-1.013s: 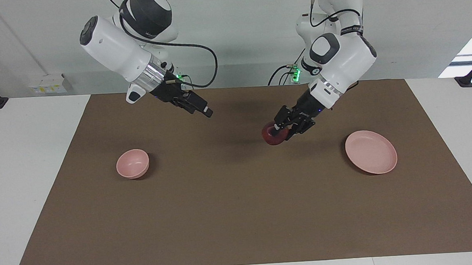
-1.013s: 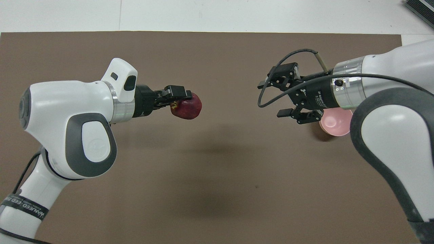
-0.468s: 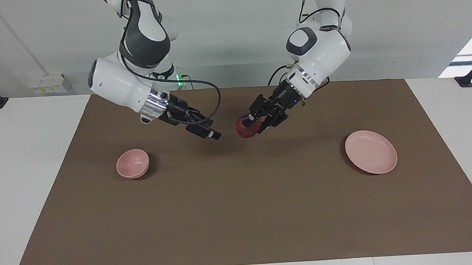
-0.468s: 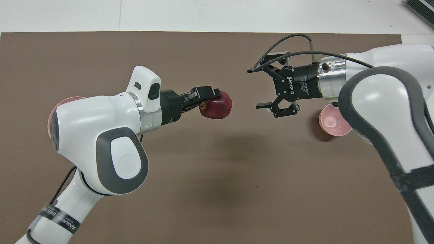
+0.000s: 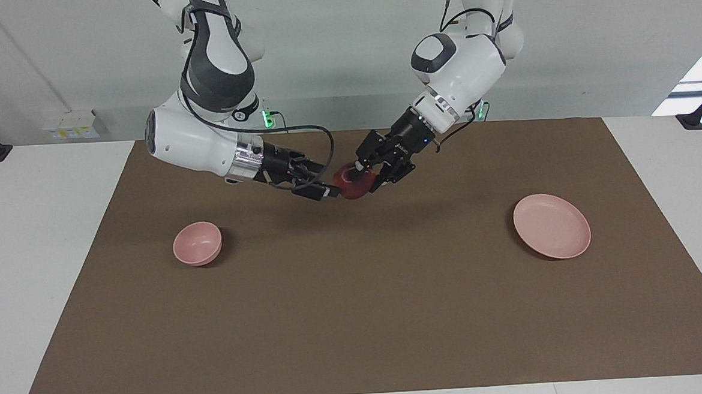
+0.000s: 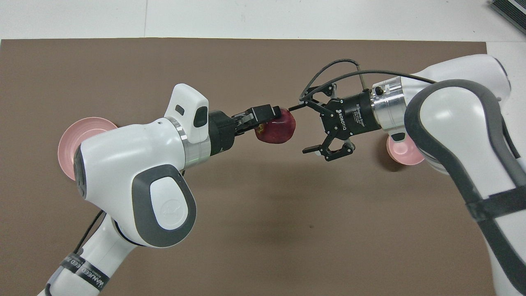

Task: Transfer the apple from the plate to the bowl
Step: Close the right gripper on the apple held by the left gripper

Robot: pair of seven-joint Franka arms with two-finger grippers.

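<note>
The left hand [image 5: 363,176] is up in the air over the middle of the brown mat [image 5: 357,317], clamped tight on the dark red apple [image 5: 353,183]. In the overhead view the apple [image 6: 277,127] juts out past the left hand's black fingers [image 6: 263,113], a yellowish patch showing close to the grip.

Coming in from the other end, the right hand [image 5: 325,190] is level with the fruit, its fingers spread wide apart. From above, one fingertip [image 6: 296,107] sits right at the apple's edge while the other hangs well clear of it. In the facing view the right hand's tip reaches the apple's side; whether it actually touches, I cannot tell.

Down on the mat, the small pink bowl [image 5: 197,243] stands toward the right arm's end of the tabletop, nothing in it. The wide pink plate [image 5: 551,225] lies bare toward the left arm's end, well apart from the bowl.
</note>
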